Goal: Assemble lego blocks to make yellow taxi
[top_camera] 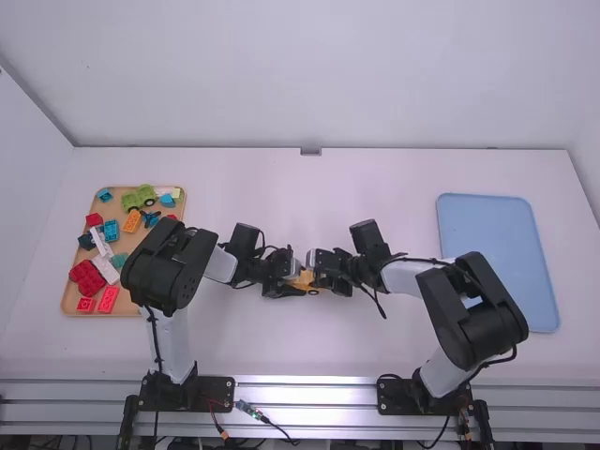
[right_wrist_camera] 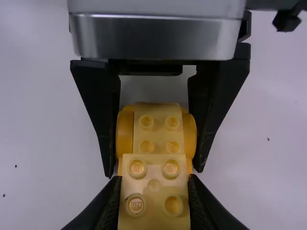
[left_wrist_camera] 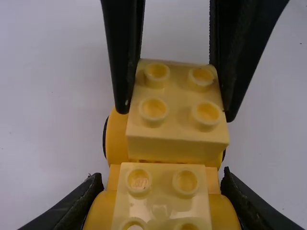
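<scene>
In the high view my left gripper and right gripper face each other over the small yellow car. The left wrist view has my left gripper shut on the orange-yellow car base by its rounded sides, a light yellow block lying along its top. A second light yellow block is at the other end, pinched by my right gripper. From the right wrist, my right gripper is shut on that studded block; whether it is fully pressed down I cannot tell.
A wooden tray of loose colored blocks and a green vehicle stands at the left, partly behind the left arm. The blue tray lies at the right, with the right arm reaching over its near-left part.
</scene>
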You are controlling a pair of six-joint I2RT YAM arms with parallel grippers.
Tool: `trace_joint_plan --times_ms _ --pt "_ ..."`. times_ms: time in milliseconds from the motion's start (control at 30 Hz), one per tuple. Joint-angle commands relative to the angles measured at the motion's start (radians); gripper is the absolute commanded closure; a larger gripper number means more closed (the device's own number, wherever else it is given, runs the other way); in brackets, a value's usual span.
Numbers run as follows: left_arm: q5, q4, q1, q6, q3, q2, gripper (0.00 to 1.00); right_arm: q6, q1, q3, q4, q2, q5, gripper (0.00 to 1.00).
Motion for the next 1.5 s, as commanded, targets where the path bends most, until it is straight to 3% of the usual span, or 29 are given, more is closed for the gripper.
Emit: trace_joint_plan --times_ms 0,333,467,767,1033,1300,1400,1467 --pt "-0.078 -0.022 -0.006 -0.005 -0.016 0.012 0.66 0.002 0.001 -0.006 -0.001 0.02 -0.02 0.92" --pt "-0.078 0.098 -0.006 -0.006 -0.083 0.012 0.67 0.006 0.0 -0.006 -0.003 0.022 -0.018 0.92" --pt "-0.079 0.161 -0.005 -0.037 -0.112 0.012 0.63 0.006 -0.001 -0.006 -0.002 0.022 -0.018 0.92" --pt "-0.078 0.14 -0.006 -0.039 -0.099 0.012 0.63 0.006 0.033 -0.006 -0.006 0.022 0.01 0.92" --pt "-0.077 0.143 -0.006 -0.039 -0.097 0.012 0.64 0.006 0.019 -0.007 -0.004 0.032 0.006 0.92" --pt "-0.078 0.143 -0.006 -0.039 -0.098 0.012 0.64 0.005 0.027 0.023 -0.028 0.063 0.006 0.65" --pt "-0.079 0.144 -0.005 -0.039 -0.097 0.012 0.64 0.005 0.025 0.037 -0.035 0.063 -0.001 0.45" --pt "-0.079 0.144 -0.005 -0.039 -0.097 0.012 0.64 0.006 0.026 0.04 -0.035 0.058 -0.002 0.38"
